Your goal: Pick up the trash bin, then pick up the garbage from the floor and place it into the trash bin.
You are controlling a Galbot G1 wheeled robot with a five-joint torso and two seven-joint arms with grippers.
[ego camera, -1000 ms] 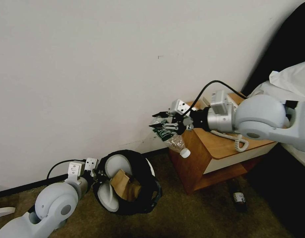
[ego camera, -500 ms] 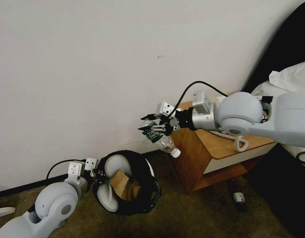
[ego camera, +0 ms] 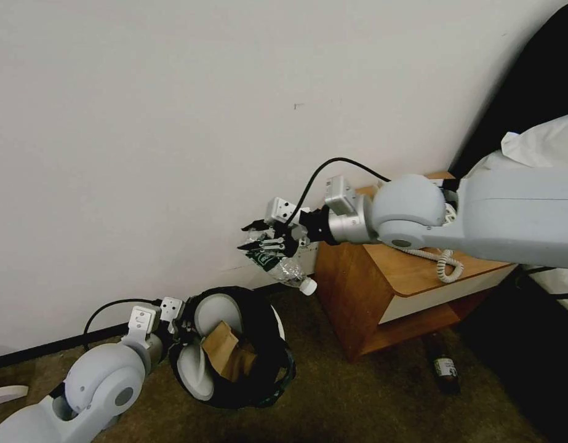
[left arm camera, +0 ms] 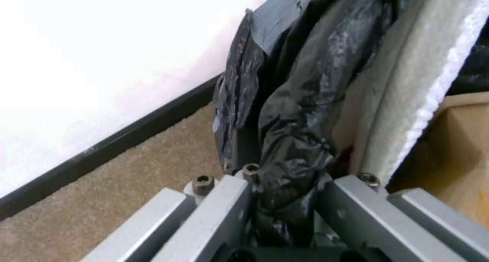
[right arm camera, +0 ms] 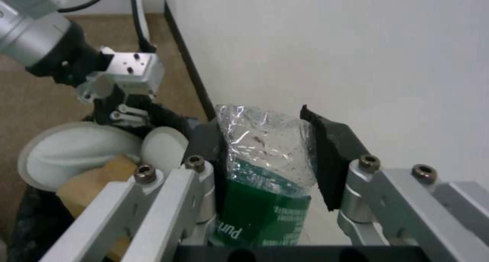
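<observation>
Landmark: the trash bin point(ego camera: 234, 347), a white bin lined with a crinkly black bag, tilted with its mouth turned up and outward, low over the brown carpet point(ego camera: 357, 406) and just in front of the white wall point(ego camera: 173, 123).

Item 1. My left gripper point(ego camera: 178, 324), at the bin's rim on the side away from the nightstand. Fingers closed on the rim and the bunched black liner; in the left wrist view the bag point(left arm camera: 290, 139) is pinched between the two finger bars.

Item 2. Slipper point(ego camera: 197, 363), flat and white, standing on edge inside the bin against its wall.

Item 3. Second slipper point(ego camera: 219, 311), white, also inside the bin, against the side next to the wall.

Item 4. Cardboard piece point(ego camera: 228, 357), brown, inside the bin, leaning against the slippers.

Item 5. My right gripper point(ego camera: 266, 240), above the bin and a little toward the nightstand, close to the wall. Fingers clamped on the plastic bottle point(ego camera: 280, 266).

Item 6. That bottle: clear, crushed, green label, white cap pointing down and toward the nightstand. It hangs in the air above the bin's far rim, not touching it. In the right wrist view its crumpled body point(right arm camera: 265, 166) sits between the black pads.

Item 7. Nightstand point(ego camera: 413, 277), wooden, beside the bin, carrying a coiled phone cord.

Item 8. Dark bottle point(ego camera: 442, 366), lying on the carpet in front of the nightstand, at its foot.
</observation>
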